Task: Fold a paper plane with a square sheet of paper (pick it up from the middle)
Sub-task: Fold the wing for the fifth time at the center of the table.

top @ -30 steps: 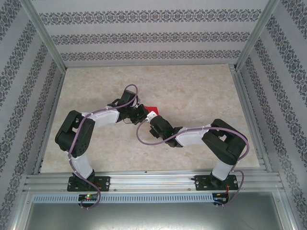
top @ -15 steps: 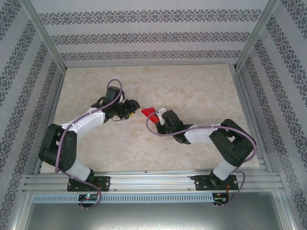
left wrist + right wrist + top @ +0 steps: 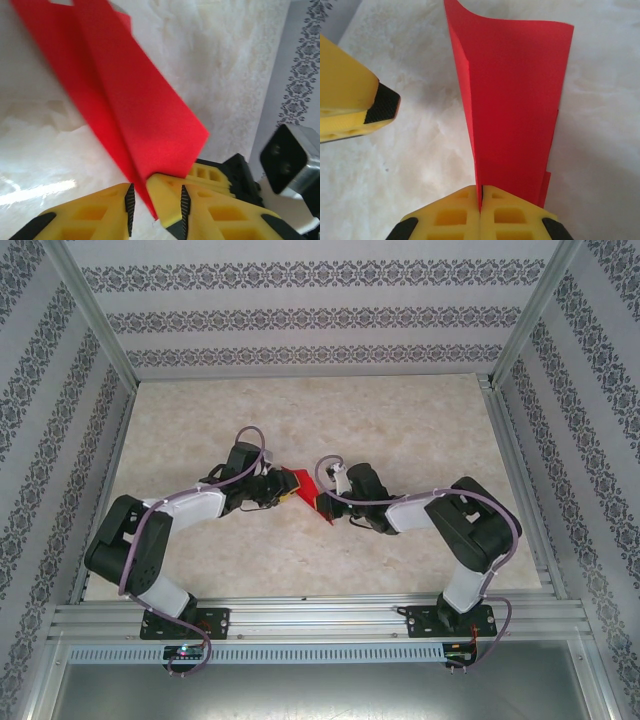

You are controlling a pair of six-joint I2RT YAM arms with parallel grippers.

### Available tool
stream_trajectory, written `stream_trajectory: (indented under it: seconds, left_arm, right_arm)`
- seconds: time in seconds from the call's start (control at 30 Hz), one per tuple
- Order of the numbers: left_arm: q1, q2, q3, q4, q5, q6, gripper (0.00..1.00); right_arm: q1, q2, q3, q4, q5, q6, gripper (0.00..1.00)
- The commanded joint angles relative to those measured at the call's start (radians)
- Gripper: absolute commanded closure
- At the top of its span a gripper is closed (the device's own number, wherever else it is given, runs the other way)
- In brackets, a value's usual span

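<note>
You are holding the square sheet of paper (image 3: 305, 495), already creased into a point, over the table's (image 3: 400, 420) middle: right fingers (image 3: 485, 197) clamping it, left fingers (image 3: 162, 195) gaping slightly beside it. Wing folds are probably remaining.

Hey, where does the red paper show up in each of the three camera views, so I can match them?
Top external: red paper mid-table.
Left wrist: red paper slanting from top left down towards left gripper's fingers.
Right wrist: red paper rising from right gripper's fingers, which are shut.
Shared landmark: beige marbled tabletop.
</note>
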Motion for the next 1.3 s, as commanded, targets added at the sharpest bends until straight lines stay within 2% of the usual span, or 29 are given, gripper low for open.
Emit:
stream_trajectory:
  seconds: [0.0, 0.2, 0.47, 1.27]
  left_arm:
    - [-0.013, 0.023, -0.020, 0.117, 0.025, -0.016, 0.69]
    - [-0.018, 0.058, -0.035, 0.185, 0.047, -0.030, 0.73]
    - [-0.029, 0.093, -0.042, 0.228, 0.061, -0.030, 0.76]
    - [-0.038, 0.203, -0.007, 0.231, 0.066, -0.011, 0.80]
  right_arm:
    - [-0.019, 0.035, -0.009, 0.109, -0.123, 0.111, 1.00]
    - [-0.047, 0.095, 0.000, 0.175, -0.211, 0.204, 1.00]
    - [-0.059, 0.154, 0.028, 0.175, -0.254, 0.268, 1.00]
    - [-0.065, 0.175, 0.073, 0.052, -0.263, 0.254, 0.99]
